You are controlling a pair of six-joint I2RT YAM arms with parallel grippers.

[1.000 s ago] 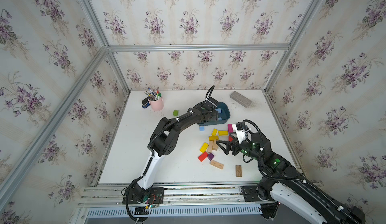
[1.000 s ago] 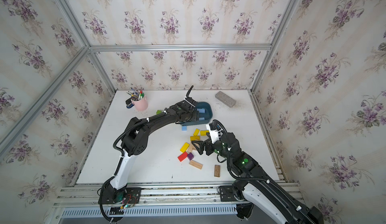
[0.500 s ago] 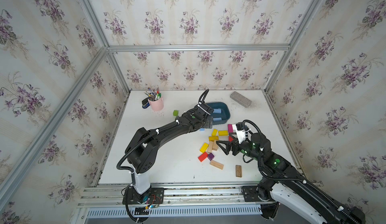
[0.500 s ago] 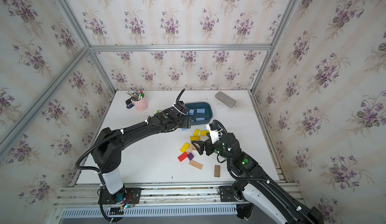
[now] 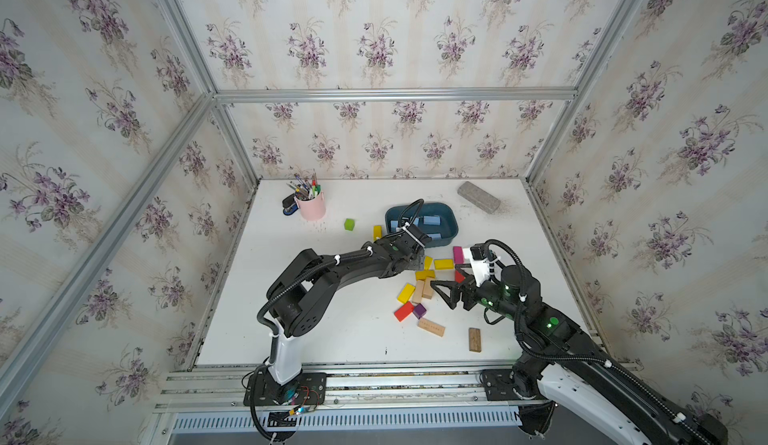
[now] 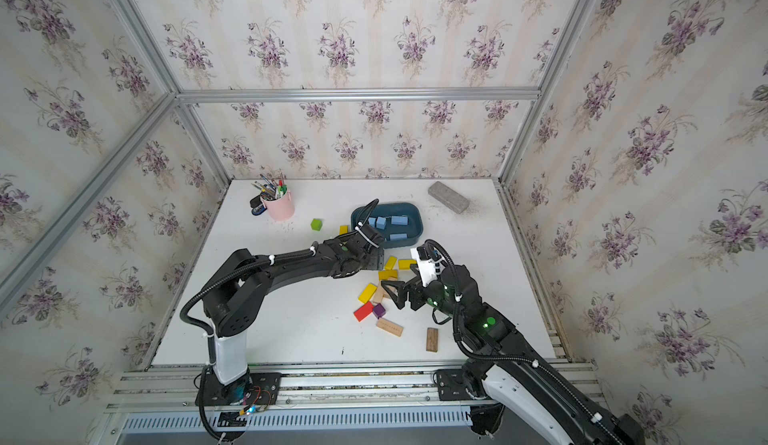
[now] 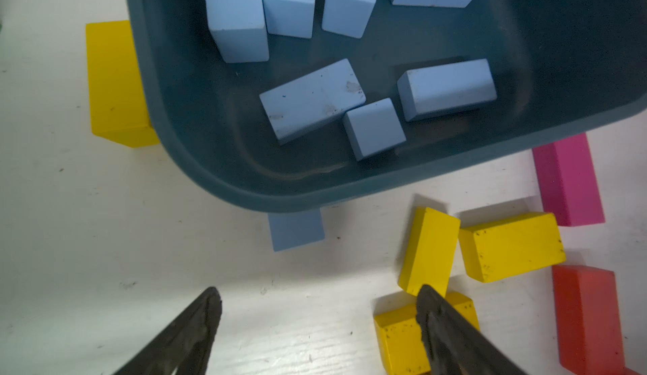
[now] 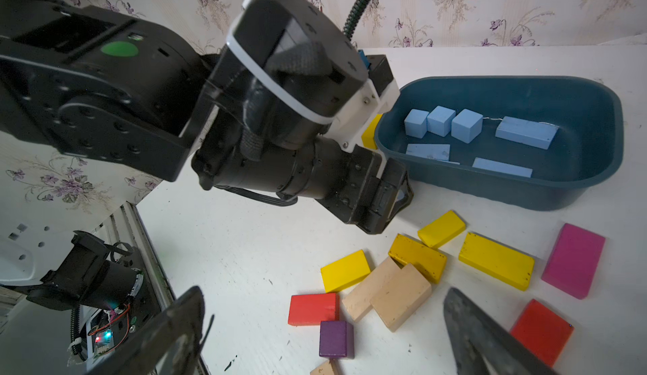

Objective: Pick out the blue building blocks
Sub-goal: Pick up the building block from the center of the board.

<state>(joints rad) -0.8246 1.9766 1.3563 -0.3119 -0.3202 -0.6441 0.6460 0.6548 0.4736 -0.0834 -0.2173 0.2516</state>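
Left arm, right arm: black, white lower links, corrugated cables, green lights.

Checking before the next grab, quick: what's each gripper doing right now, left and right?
Left gripper: open, holding nothing.
Right gripper: open, holding nothing.

The left arm is reaching forward and rightward with its elbow bent and its wrist low, the left gripper holding its jaws wide apart and empty, while the right arm is leaning forward, the right gripper pointing leftward with its jaws spread fully and gripping nothing
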